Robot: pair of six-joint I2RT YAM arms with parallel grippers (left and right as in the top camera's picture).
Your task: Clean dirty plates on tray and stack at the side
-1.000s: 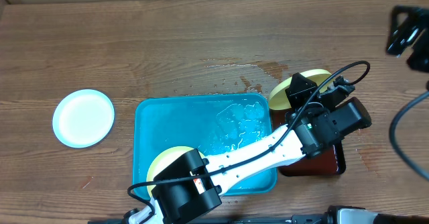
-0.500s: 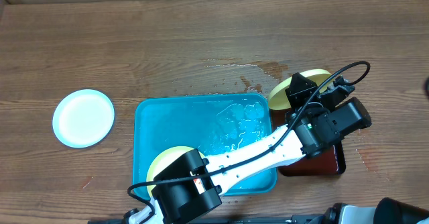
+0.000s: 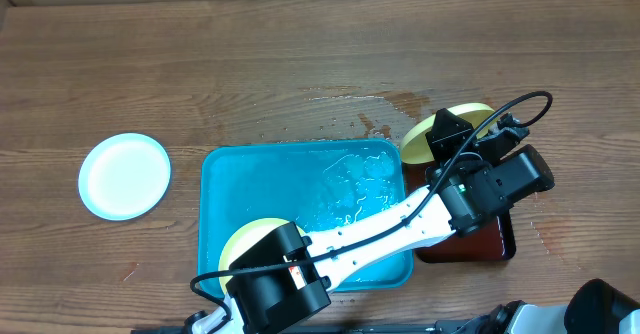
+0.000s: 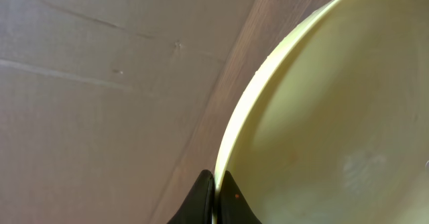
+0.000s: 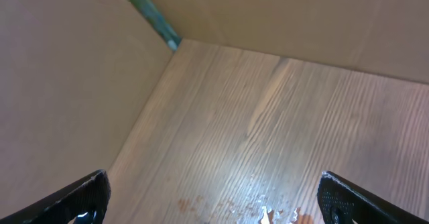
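Note:
My left gripper (image 4: 214,177) is shut on the rim of a pale yellow plate (image 4: 322,117). From above, that plate (image 3: 455,124) is held tilted over the far end of a dark red-brown tray (image 3: 490,242). A second pale yellow plate (image 3: 243,240) lies in the near left corner of the turquoise tray (image 3: 250,179), half hidden by my left arm. A white-light blue plate (image 3: 125,176) rests on the table at far left. My right gripper (image 5: 214,200) stands open over bare wood, holding nothing.
Water pools in the turquoise tray's right half (image 3: 355,189). A wet patch with reddish stains (image 3: 385,104) marks the wood behind it. A cardboard wall (image 5: 281,16) runs along the table's back and side. Part of the right arm (image 3: 605,309) shows at the bottom right corner.
The right arm has left the upper right edge of the overhead view and now shows at the bottom right corner. The left arm and its plate have not moved.

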